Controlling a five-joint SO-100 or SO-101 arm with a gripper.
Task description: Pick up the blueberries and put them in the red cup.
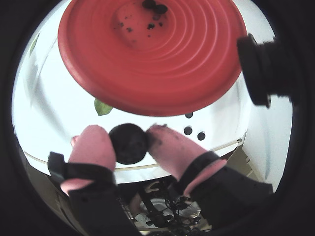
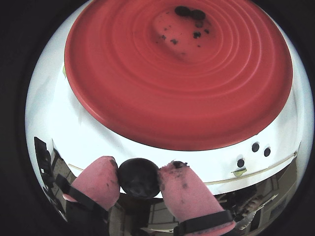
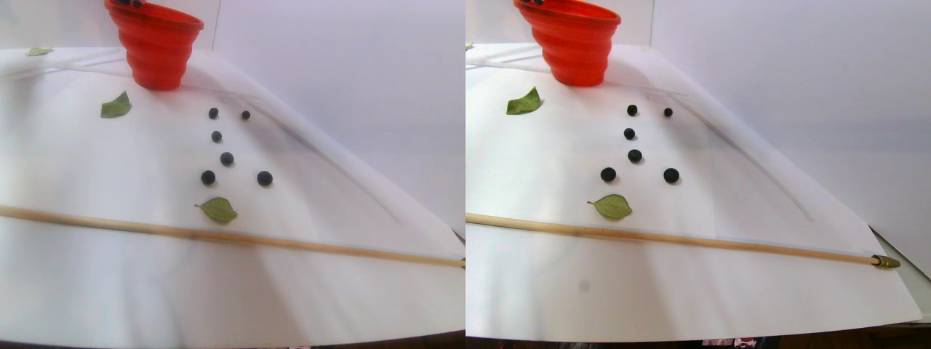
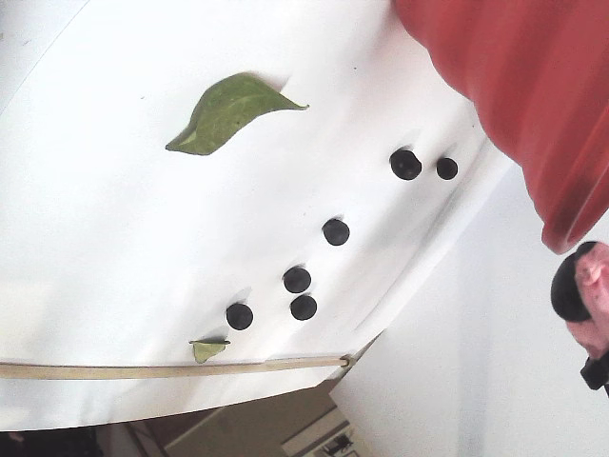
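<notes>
My gripper (image 1: pixel 129 138) is shut on one big dark blueberry (image 1: pixel 129 147), pinched between its pink fingertips (image 1: pixel 93 145). In both wrist views it hangs just outside the near rim of the red cup (image 1: pixel 152 54), whose ribbed inside holds a few small blueberries (image 1: pixel 155 7) and dark specks. The other wrist view shows the same held blueberry (image 2: pixel 139 178) below the cup (image 2: pixel 177 73). In the fixed view the gripper (image 4: pixel 582 286) sits at the right edge under the cup's rim (image 4: pixel 561 228). Several loose blueberries (image 3: pixel 208 177) (image 4: pixel 335 231) lie on the white sheet.
Green leaves (image 3: pixel 115 106) (image 3: pixel 218 209) (image 4: pixel 224 112) lie on the white sheet (image 3: pixel 87 160). A long wooden stick (image 3: pixel 218 236) crosses the sheet's front. A black round part (image 1: pixel 261 69) juts in at the right of a wrist view.
</notes>
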